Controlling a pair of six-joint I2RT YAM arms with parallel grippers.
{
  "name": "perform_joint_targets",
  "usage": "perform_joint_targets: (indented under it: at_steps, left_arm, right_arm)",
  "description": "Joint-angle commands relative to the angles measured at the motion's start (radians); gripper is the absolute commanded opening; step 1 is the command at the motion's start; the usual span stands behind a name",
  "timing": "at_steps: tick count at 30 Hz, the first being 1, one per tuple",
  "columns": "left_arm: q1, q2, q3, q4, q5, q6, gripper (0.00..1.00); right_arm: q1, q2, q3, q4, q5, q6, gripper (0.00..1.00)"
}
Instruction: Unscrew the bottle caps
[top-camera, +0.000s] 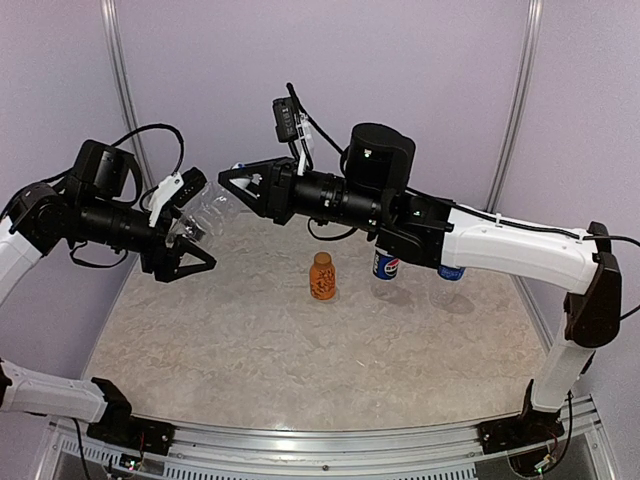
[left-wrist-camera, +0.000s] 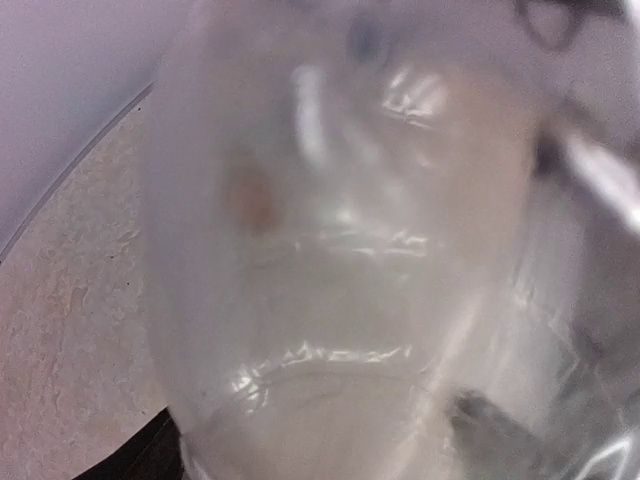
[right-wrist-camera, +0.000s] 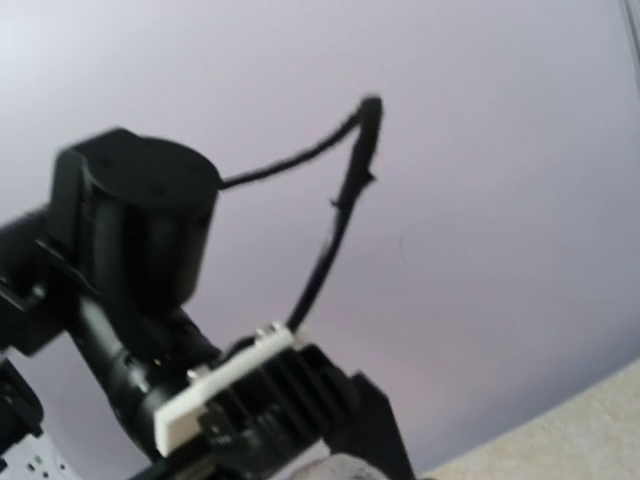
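My left gripper (top-camera: 188, 258) holds the clear unlabelled bottle (top-camera: 205, 208) tilted in the air above the table's left side. The bottle fills the left wrist view (left-wrist-camera: 330, 260), with a dark finger (left-wrist-camera: 135, 458) at its lower edge. My right gripper (top-camera: 228, 180) reaches in from the right, its jaws closed on the white-and-blue cap at the bottle's upper end. The short orange bottle (top-camera: 321, 276) stands mid-table. The Pepsi bottle (top-camera: 385, 266) and the bright-blue-label bottle (top-camera: 450, 272) stand behind my right arm, partly hidden.
The right wrist view shows only the left arm's wrist motor (right-wrist-camera: 140, 230) with its cable against the lilac wall, and a strip of table (right-wrist-camera: 590, 430). Lilac walls enclose the marbled table (top-camera: 300, 350) at the back and sides.
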Motion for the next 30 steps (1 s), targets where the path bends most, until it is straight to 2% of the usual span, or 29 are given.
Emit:
perform_joint_targets:
  at_steps: [1,3,6,8,11,12,14,17,20,22,24,26,30]
  left_arm:
    - [-0.006,-0.019,0.001,0.041,0.034,-0.013,0.74]
    - [-0.007,-0.021,0.009,0.042,0.033,-0.012,0.61]
    - [-0.016,-0.031,0.006,0.043,0.005,-0.011,0.52]
    - [-0.028,-0.034,0.002,0.040,-0.030,-0.004,0.50]
    - [-0.068,-0.041,-0.009,0.038,-0.135,0.044,0.48]
    - [-0.087,-0.044,-0.014,0.041,-0.187,0.068,0.48]
    - [-0.120,-0.049,-0.039,0.068,-0.314,0.139,0.47]
    - [-0.161,-0.072,-0.111,0.195,-0.538,0.334,0.45]
    - [-0.201,-0.123,-0.241,0.482,-0.732,0.615,0.45]
    - [-0.212,-0.161,-0.332,0.698,-0.771,0.817,0.45]
    - [-0.215,-0.185,-0.388,0.843,-0.775,0.940,0.45]
    - [-0.216,-0.196,-0.410,0.902,-0.776,0.984,0.45]
    - [-0.222,-0.198,-0.443,0.926,-0.786,1.026,0.45]
  right_arm:
    - [0.009,-0.035,-0.017,0.039,-0.009,0.010,0.00]
    - [0.009,-0.034,-0.021,0.032,0.005,0.005,0.00]
    - [0.008,-0.034,-0.020,0.000,0.047,-0.010,0.00]
    - [0.007,-0.036,-0.020,-0.030,0.074,-0.023,0.39]
    - [0.009,-0.055,-0.021,-0.106,0.094,-0.047,0.77]
    - [0.007,-0.069,-0.022,-0.137,0.100,-0.059,0.86]
    - [0.007,-0.102,-0.031,-0.207,0.118,-0.076,0.93]
    - [0.007,-0.158,-0.050,-0.309,0.128,-0.081,0.97]
    - [0.004,-0.166,-0.052,-0.396,0.130,-0.059,0.96]
    - [0.003,-0.161,-0.045,-0.438,0.124,-0.035,0.93]
    - [-0.004,-0.164,-0.065,-0.438,0.115,-0.011,0.90]
    - [-0.021,-0.179,-0.097,-0.412,0.103,0.012,0.86]
    - [-0.052,-0.178,-0.128,-0.342,0.028,0.036,0.69]
